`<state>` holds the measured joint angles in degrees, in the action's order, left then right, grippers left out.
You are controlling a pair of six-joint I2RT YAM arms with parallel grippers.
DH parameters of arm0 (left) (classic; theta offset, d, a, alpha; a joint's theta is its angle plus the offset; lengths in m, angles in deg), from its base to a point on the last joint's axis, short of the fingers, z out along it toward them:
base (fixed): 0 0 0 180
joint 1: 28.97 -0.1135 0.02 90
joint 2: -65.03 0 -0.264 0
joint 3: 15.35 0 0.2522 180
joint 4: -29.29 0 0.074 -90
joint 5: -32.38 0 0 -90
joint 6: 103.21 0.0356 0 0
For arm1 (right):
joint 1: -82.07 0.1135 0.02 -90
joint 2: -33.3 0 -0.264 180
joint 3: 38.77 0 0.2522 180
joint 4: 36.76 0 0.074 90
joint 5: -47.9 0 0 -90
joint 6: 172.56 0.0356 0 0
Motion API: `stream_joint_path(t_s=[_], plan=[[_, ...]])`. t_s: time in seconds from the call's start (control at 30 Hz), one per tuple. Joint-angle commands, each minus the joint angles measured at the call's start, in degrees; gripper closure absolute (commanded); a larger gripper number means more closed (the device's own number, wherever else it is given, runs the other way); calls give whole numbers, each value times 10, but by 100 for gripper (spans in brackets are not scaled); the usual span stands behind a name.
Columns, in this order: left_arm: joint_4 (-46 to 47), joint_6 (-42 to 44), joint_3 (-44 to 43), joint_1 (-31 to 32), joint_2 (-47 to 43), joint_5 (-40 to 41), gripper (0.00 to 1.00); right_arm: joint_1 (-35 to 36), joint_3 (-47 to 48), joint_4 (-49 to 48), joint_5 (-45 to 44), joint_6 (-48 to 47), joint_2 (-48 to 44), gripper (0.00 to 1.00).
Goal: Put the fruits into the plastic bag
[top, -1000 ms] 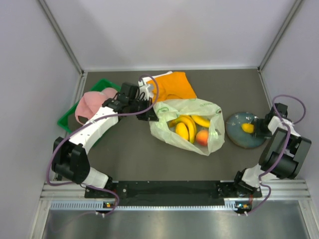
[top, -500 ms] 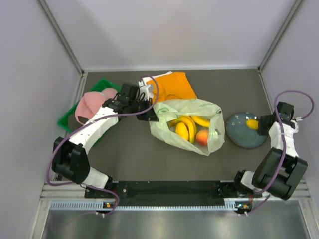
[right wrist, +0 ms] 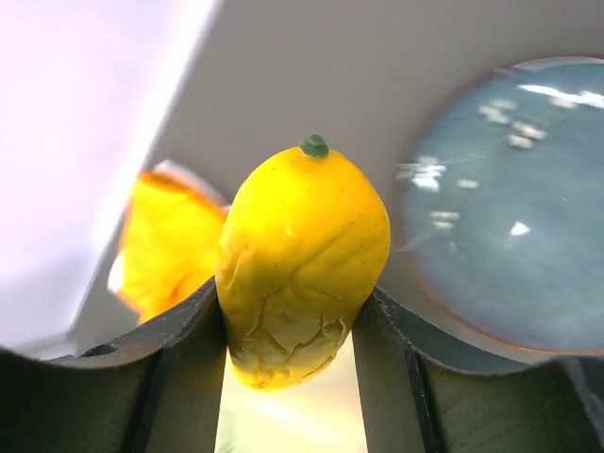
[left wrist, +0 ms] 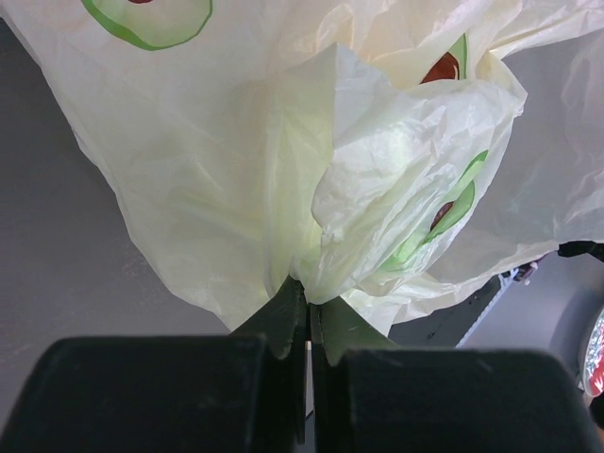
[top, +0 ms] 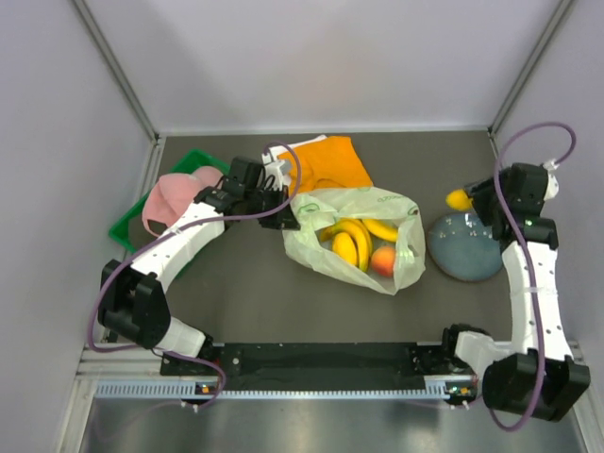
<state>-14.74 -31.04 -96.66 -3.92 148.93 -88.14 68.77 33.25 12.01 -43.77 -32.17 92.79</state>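
The pale green plastic bag (top: 307,241) with avocado prints lies open at the table's middle. Yellow bananas (top: 351,238) and a red-orange round fruit (top: 382,260) lie inside it. My left gripper (top: 286,219) is shut on the bag's left rim; in the left wrist view the gripper (left wrist: 310,307) pinches a fold of the bag (left wrist: 283,142). My right gripper (top: 464,200) is shut on a small yellow lemon-shaped fruit (top: 459,198) and holds it in the air over the far left edge of the blue-grey plate (top: 464,247). The right wrist view shows the gripper (right wrist: 293,297) clamping that fruit (right wrist: 302,255).
An orange cloth (top: 330,162) lies behind the bag and also shows in the right wrist view (right wrist: 170,245). A green tray (top: 132,222) with a pink cap (top: 175,193) sits at the far left. The plate (right wrist: 510,208) lies right of the bag. Grey walls enclose the table.
My right gripper has lifted the yellow fruit off the plate and carried it up and toward the far left. The left gripper and the bag have not moved.
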Motion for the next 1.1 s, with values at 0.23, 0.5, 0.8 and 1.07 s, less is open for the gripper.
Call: stream_joint_path(t_s=[0.23,0.5,0.8,1.07], plan=[[4,9,-24,3,-18,13,100,123,41,-117,137,-136,-88,100],[5,9,-23,7,-15,11,100,172,26,-173,259,-218,-97,100],[6,11,-22,8,-10,21,100,377,53,-144,184,-358,-32,100],[4,12,-22,9,-6,21,100,515,105,-25,19,-426,83,100]])
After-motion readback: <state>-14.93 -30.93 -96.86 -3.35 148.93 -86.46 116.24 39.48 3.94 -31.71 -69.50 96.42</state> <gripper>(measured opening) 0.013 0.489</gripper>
